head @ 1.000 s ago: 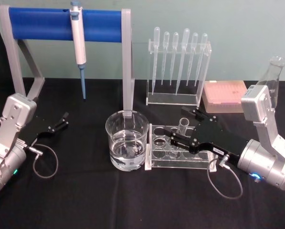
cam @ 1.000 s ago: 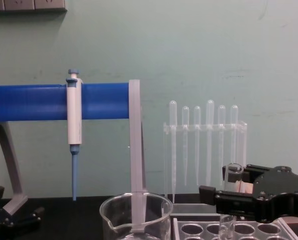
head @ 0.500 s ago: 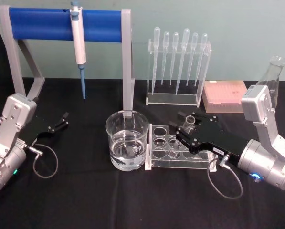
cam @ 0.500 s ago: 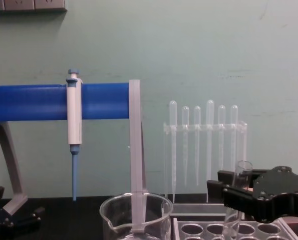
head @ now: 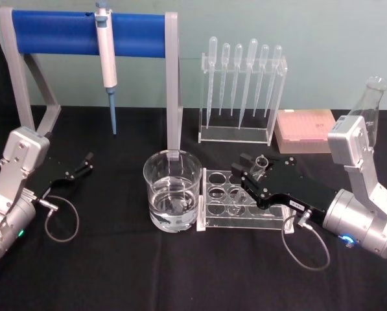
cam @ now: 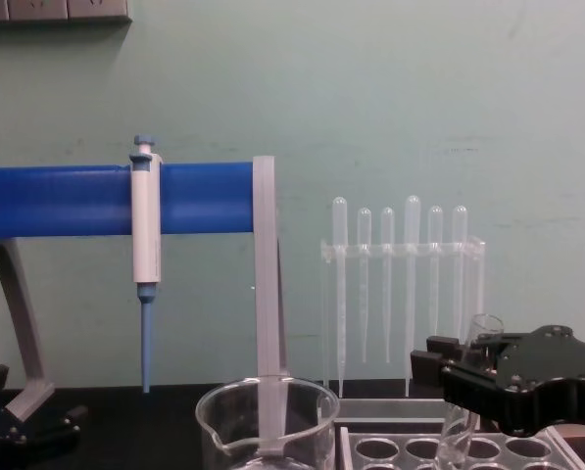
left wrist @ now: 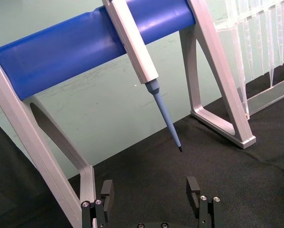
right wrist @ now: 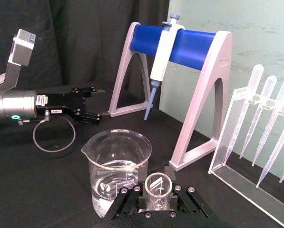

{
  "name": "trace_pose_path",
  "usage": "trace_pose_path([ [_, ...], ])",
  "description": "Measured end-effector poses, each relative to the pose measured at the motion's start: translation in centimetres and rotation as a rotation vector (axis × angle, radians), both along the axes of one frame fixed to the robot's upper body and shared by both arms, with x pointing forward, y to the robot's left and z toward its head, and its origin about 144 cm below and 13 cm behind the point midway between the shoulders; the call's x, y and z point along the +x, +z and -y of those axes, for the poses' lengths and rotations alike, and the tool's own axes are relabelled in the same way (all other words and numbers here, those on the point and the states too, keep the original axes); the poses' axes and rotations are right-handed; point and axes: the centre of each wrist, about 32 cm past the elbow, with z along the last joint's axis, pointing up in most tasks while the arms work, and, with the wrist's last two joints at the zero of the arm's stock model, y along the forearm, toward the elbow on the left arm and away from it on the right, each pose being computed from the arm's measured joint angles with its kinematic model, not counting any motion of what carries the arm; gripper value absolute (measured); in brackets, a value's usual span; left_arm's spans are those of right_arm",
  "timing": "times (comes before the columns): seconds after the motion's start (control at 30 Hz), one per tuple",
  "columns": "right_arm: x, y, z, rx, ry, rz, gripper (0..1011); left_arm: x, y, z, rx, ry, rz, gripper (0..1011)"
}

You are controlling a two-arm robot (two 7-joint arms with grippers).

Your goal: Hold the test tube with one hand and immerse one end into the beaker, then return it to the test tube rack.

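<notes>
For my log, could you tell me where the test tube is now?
In the head view, the test tube sits right of centre, held tilted by the right gripper over the rack, right of the beaker.

Clear glossy glass beaker [head: 155, 194] & test tube [head: 257, 167], matt blk cloth [head: 148, 272]

- A pale green wall [head: 323, 26] stands at 12 o'clock, evenly lit.
- Black cloth covers the surface [head: 148, 272].
- Pale plates [cam: 52, 10] sit high on the wall at 11 o'clock.
</notes>
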Motion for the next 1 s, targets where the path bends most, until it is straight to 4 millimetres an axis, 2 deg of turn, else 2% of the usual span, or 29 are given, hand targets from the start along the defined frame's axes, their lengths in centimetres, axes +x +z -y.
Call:
trace_pose_path([
  [0.23,0.2,0.3,0.1,-0.002,0.008,0.001,222,0.0,0.0,0.0,0.000,0.000,0.000,1000],
  [0.53,2.1,3.6,0.2,-0.037,0.075,-0.020,221,0.0,0.0,0.0,0.000,0.000,0.000,1000],
  [1.0,4.0,7.3,0.8,-0.050,0.120,-0.079,221,0.0,0.0,0.0,0.000,0.000,0.000,1000],
])
